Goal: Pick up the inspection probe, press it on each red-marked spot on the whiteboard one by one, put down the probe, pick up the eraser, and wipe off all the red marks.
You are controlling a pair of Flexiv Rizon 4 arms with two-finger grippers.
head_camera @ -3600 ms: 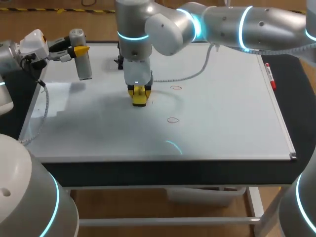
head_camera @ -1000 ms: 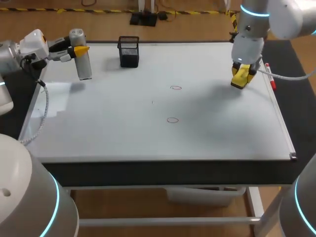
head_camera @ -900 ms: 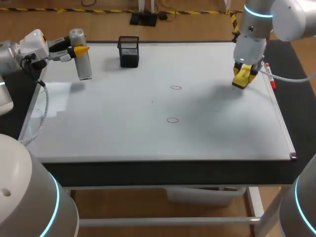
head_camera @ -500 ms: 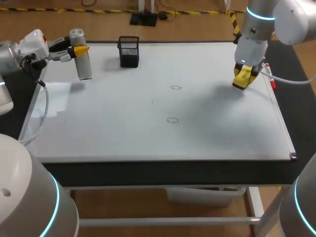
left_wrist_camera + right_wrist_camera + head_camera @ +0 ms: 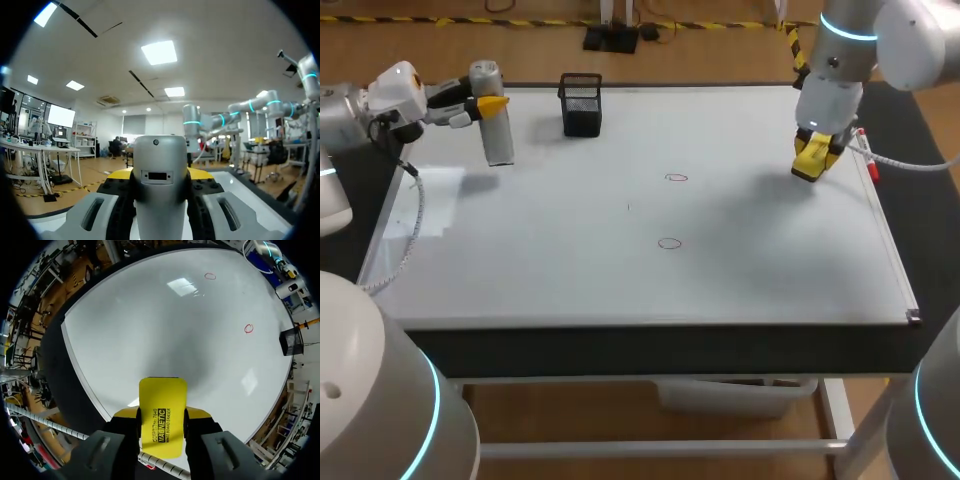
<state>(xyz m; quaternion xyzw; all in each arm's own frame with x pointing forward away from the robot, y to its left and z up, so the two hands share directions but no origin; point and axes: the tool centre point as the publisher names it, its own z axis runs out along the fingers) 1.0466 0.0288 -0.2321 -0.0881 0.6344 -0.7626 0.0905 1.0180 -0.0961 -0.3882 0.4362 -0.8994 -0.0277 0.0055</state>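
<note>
- The left gripper [image 5: 485,102] is clamped on the grey probe [image 5: 496,125], which it holds above the whiteboard's [image 5: 770,270] far left corner; the right gripper [image 5: 812,155] is closed on the yellow eraser [image 5: 163,400] near the whiteboard's right edge, towards the far end
- Two red rings, one [image 5: 676,178] a little past the whiteboard's middle and one [image 5: 668,243] on the nearer side of it, are unwiped; with both tools in hand and both well away from the rings, the step is most likely either pressing or wiping, and the pictures do not settle which
- By the task's order, the next move calls for the probe to travel right to the farther ring and come down squarely on it; the eraser would wait
- The probe's tip is cut off in the left wrist view; the left fingertips are mostly hidden behind the probe's body; the eraser's wiping face is unseen; how high the eraser sits over the whiteboard cannot be told; a faint speck left of the rings is too small to identify
</note>
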